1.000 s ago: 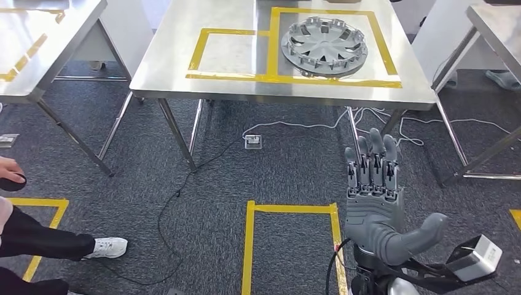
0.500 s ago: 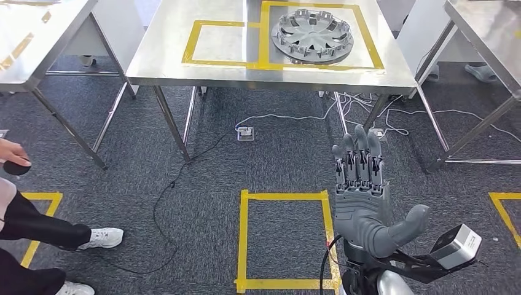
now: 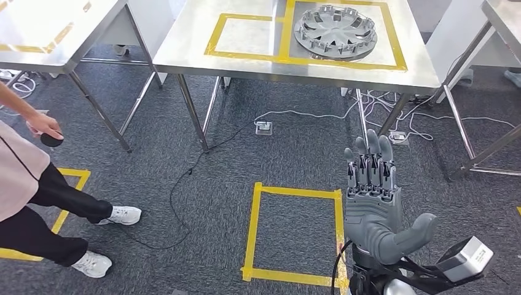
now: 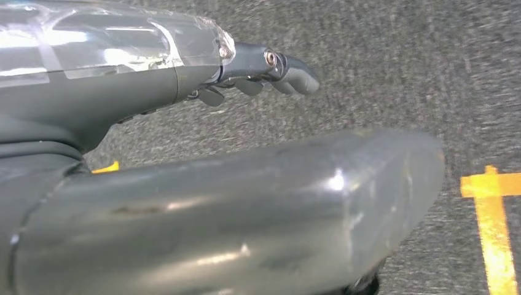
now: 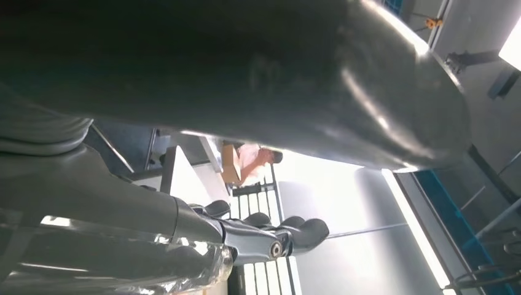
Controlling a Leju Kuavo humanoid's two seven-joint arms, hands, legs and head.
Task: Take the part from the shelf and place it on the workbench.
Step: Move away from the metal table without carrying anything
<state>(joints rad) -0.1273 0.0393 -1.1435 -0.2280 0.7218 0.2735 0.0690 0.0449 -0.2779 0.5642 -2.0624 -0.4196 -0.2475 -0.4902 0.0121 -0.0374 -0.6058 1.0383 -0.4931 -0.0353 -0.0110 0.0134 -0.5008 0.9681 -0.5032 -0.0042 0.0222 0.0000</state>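
Observation:
The part, a grey wheel cover (image 3: 335,32), lies flat on the steel workbench (image 3: 246,64), inside a yellow tape rectangle at the bench's far right. My right hand (image 3: 375,206) is raised well short of the bench, above the carpet, palm up with fingers straight and thumb out, holding nothing. In the right wrist view the same hand (image 5: 246,239) has its fingers stretched out and empty. My left hand (image 4: 246,61) hangs over the grey carpet with its fingers loosely extended and nothing in them.
A person (image 3: 31,184) in white shoes stands at the left, holding a small dark object (image 3: 50,140). A yellow tape square (image 3: 253,233) marks the carpet before me. Cables and a floor socket (image 3: 263,128) lie under the bench. Steel tables flank it, left (image 3: 49,37) and right (image 3: 507,18).
The camera has turned, so the whole scene shifted right and the person came further into view. My right hand keeps the same open pose.

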